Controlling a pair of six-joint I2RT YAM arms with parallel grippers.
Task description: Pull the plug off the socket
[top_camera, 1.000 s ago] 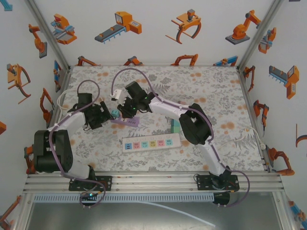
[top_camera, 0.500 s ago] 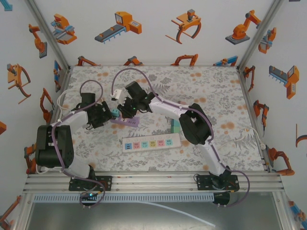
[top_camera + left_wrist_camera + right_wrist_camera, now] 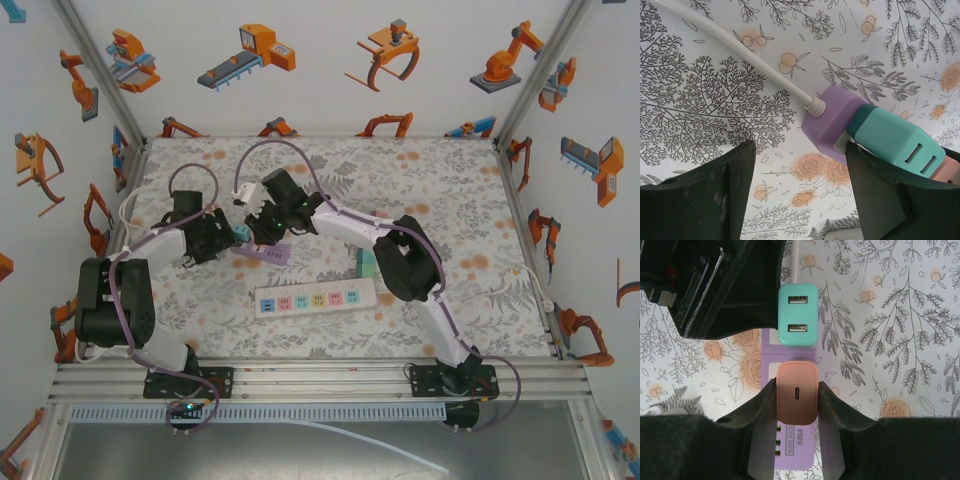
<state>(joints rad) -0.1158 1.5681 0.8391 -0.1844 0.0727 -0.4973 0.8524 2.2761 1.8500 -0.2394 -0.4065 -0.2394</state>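
The right end effector (image 3: 797, 390) is clamped on the orange plug (image 3: 797, 402), one finger pressed flat against each of its two sides. The plug stands upright in the purple strip (image 3: 801, 460), its top face with a single small slot turned to the wrist camera. It looks fully seated. Just beyond it on the same strip sits the teal plug (image 3: 798, 315), with two USB ports on top. A narrow gap of purple shows between the two plugs.

The left end effector (image 3: 799, 170) has its fingers apart, gripping nothing. It sits at the cord end of the strip. From its wrist camera, one finger (image 3: 725, 190) is well clear over bare worktop (image 3: 700, 100). The other finger stands in front of the lower edge of the teal plug and the strip's end. I cannot tell whether it touches them. A white cord (image 3: 765, 65) leaves the strip's end cap and runs off across the floral cloth.

From above, the two end effectors face each other over the strip. The left one (image 3: 222, 238) comes from the left and the right one (image 3: 266, 230) from the right, the right arm reaching across from its base. The purple strip lies flat on the left-centre of the worktop. A white strip (image 3: 315, 298) with coloured sockets lies apart from it, nearer the arm bases.
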